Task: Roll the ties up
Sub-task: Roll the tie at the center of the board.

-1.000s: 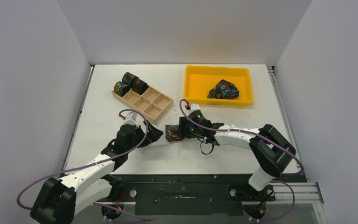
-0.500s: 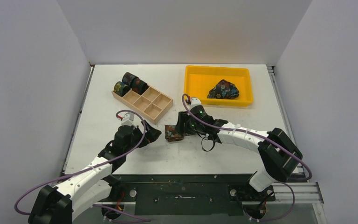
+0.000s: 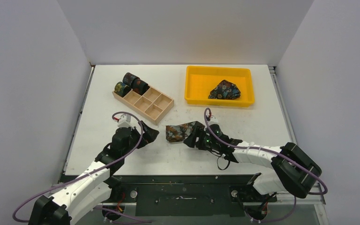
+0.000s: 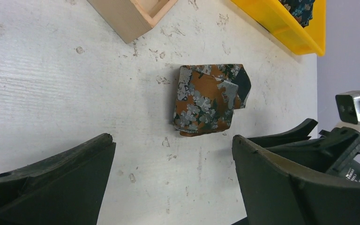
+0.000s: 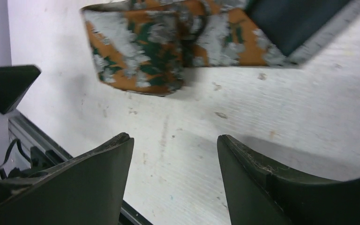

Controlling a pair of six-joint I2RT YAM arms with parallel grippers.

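On the white table [image 3: 243, 117] we see a brown-rust tie [image 4: 206, 99] with a pale flower pattern. It lies flat as a short, loosely folded bundle, and at one end a piece of its dark lining shows. In the top view it lies between the two arms, in front of the near corner of the wooden box [image 3: 143, 104] but apart from it.

The left gripper [image 3: 151, 135] is just beside the left end of this tie. Its two black fingers [image 4: 51, 183] stand wide apart, and only bare table is between them; the tie is beyond the fingertips. The right gripper [image 3: 191, 136] is at the other end of the tie. Its fingers [image 5: 281, 187] are also apart and hold nothing. In its wrist view the tie lies past the fingertips, not between them. From above we cannot tell if this gripper touches the cloth.

Three rolled ties [image 3: 131, 84] stand close together at the far left end of the wooden box. A blue floral tie [image 3: 225, 90] lies in a heap in the yellow tray [image 3: 194, 79], at the far right of the table.
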